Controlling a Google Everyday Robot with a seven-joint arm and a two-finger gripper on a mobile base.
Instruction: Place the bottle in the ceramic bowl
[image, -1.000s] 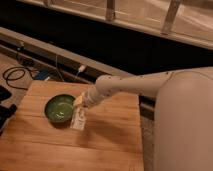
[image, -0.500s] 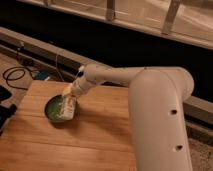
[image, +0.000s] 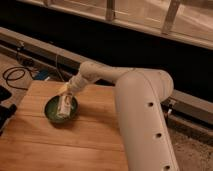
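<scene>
A large white robot arm (image: 142, 107) reaches in from the lower right of the camera view and stretches left across a wooden surface (image: 90, 140) made of pale planks. The arm narrows toward its end, where the gripper (image: 66, 91) hangs just above the far right rim of the bowl (image: 51, 114).

The bowl is round, shallow and glossy green, with a darker rim. It sits on the left part of the surface, nearer the far edge than the near one.

The bottle (image: 64, 106) is small, with a pale label, and it lies inside the bowl, tilted, with its upper end pointing up toward the gripper and its lower end down near the middle of the bowl. The upper end meets or nearly meets the gripper; whether they touch cannot be told. Whether the jaws are clenched on the bottle or released from it cannot be told either, as the gripper tip and the bottle top blur together.

Behind the surface runs a long grey ledge (image: 30, 42), crossing from the left edge toward the right, with a dark band of wall (image: 100, 35) above it. Higher still is a lighter strip with pale upright posts (image: 110, 10). To the left of the surface, on the floor, lies a looped black cable (image: 14, 76). A dark object (image: 5, 107), not identifiable, sits at the far left edge beside the surface.
</scene>
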